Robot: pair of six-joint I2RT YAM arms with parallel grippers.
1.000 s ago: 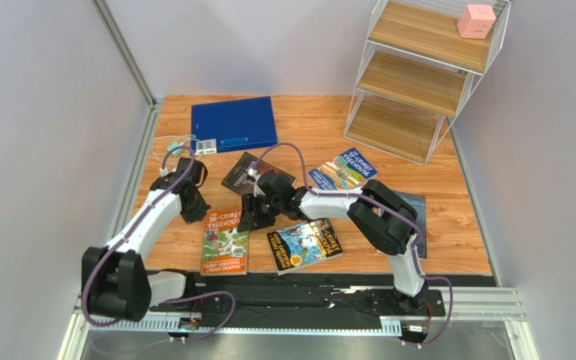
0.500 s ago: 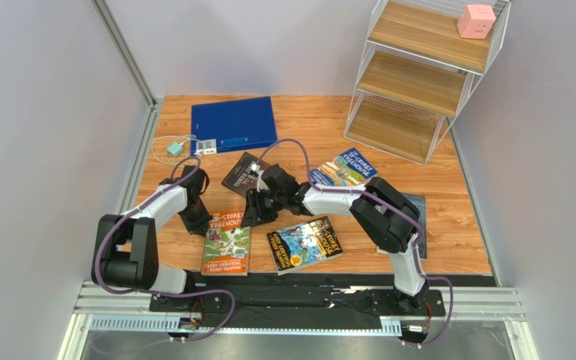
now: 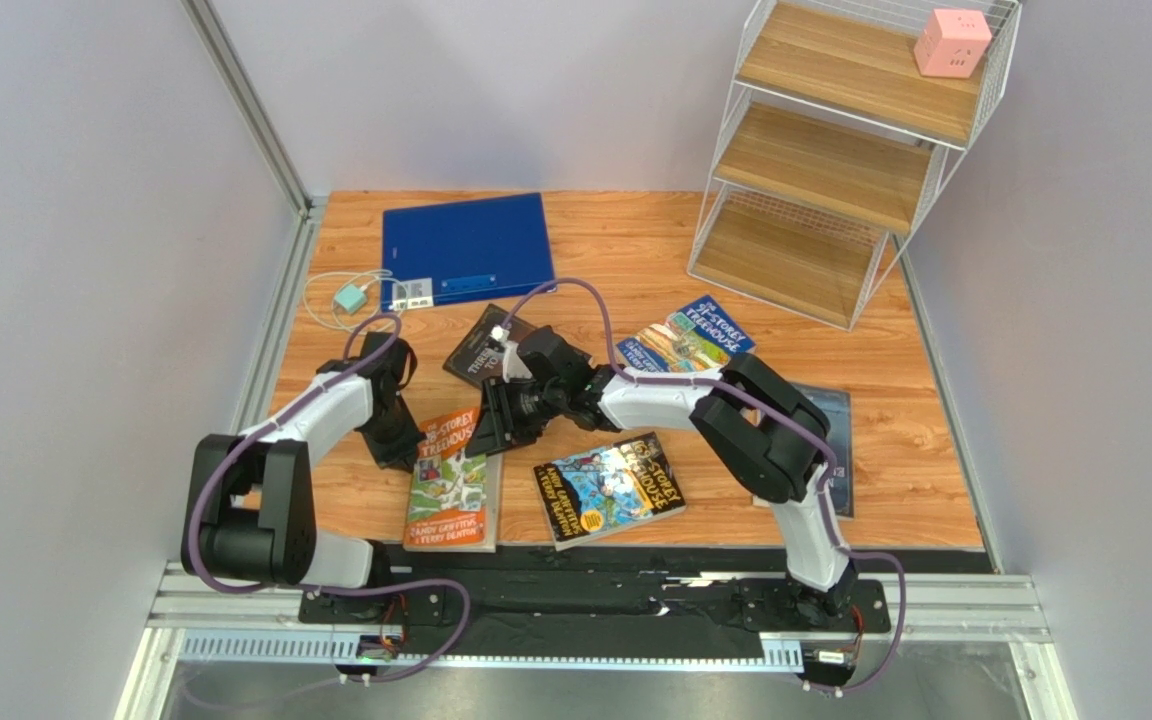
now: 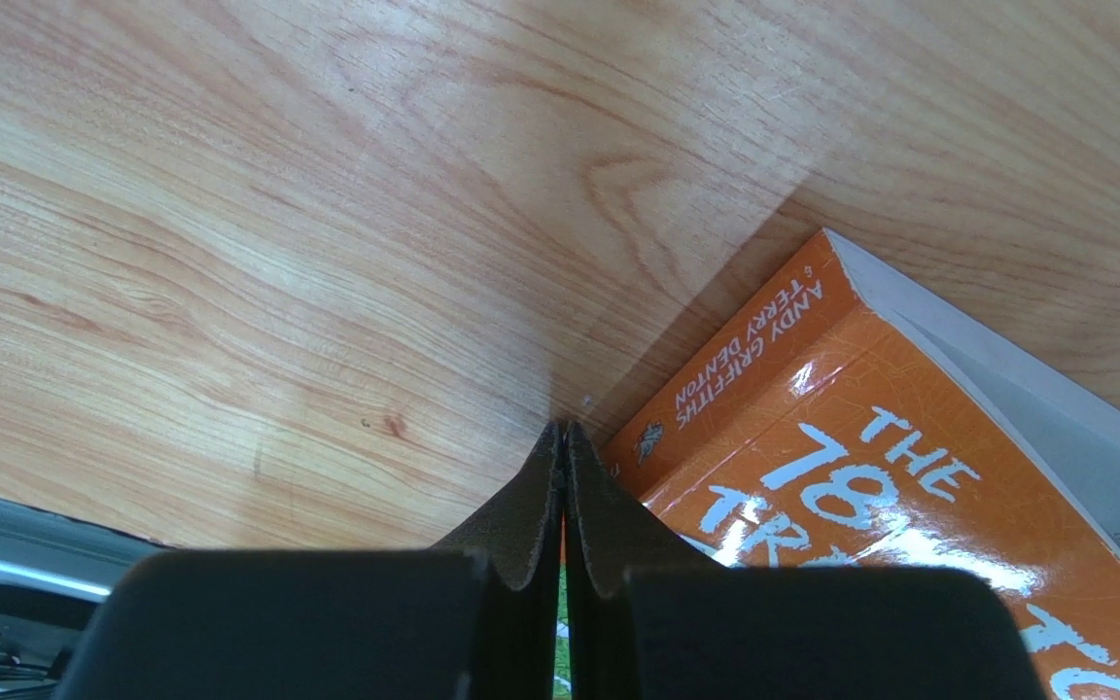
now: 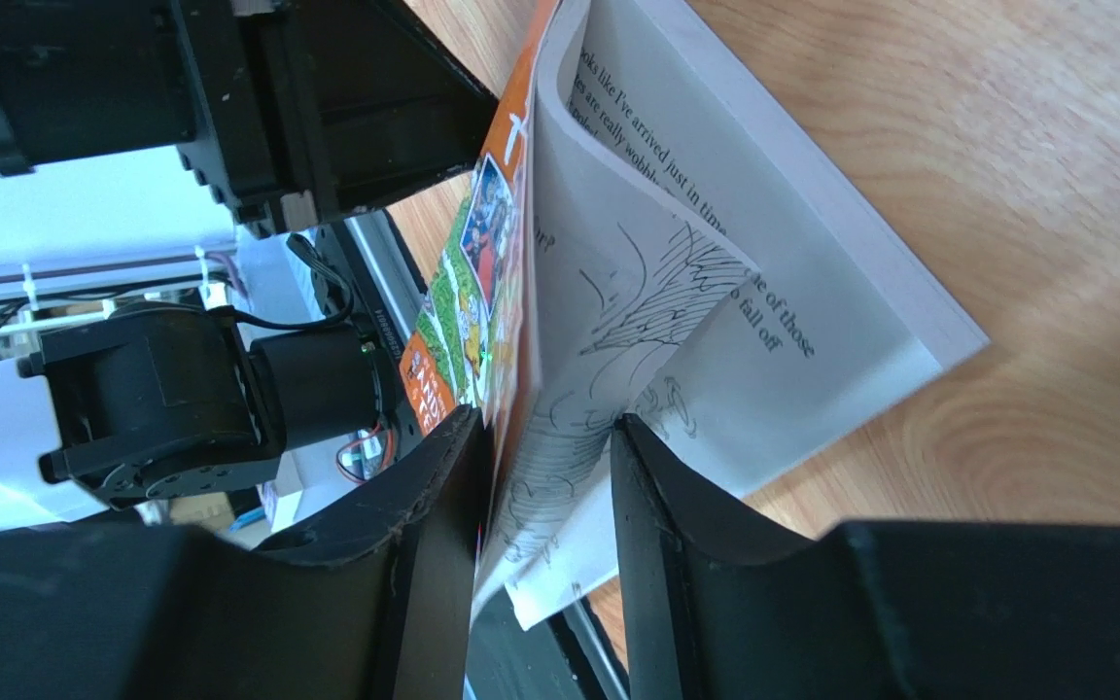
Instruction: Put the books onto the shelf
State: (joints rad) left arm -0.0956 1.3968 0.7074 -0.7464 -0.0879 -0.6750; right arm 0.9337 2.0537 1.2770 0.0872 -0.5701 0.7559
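Observation:
The orange Treehouse book point(image 3: 452, 483) lies near the table's front, its far edge raised and its cover peeled away from the pages point(image 5: 698, 292). My right gripper point(image 3: 495, 420) point(image 5: 549, 430) is closing on that cover and the first few pages, one finger on each side. My left gripper point(image 3: 394, 440) point(image 4: 563, 426) is shut and empty, its tip on the wood at the book's spine corner point(image 4: 814, 438). Other books lie flat: a dark cartoon one point(image 3: 609, 488), a blue cartoon one point(image 3: 684, 338), a dark one point(image 3: 480, 342) and a navy one point(image 3: 826, 413) half hidden by the right arm. The shelf point(image 3: 823, 150) stands at the back right.
A large blue binder point(image 3: 467, 248) lies at the back. A small teal item on a cable point(image 3: 349, 297) sits by the left wall. A pink cube point(image 3: 950, 42) rests on the shelf's top board. Walls close in left and right.
The left arm drew in and set its shut tip against the orange book's spine. The right jaws narrowed onto the cover and pages, and the book's far edge rose and turned slightly.

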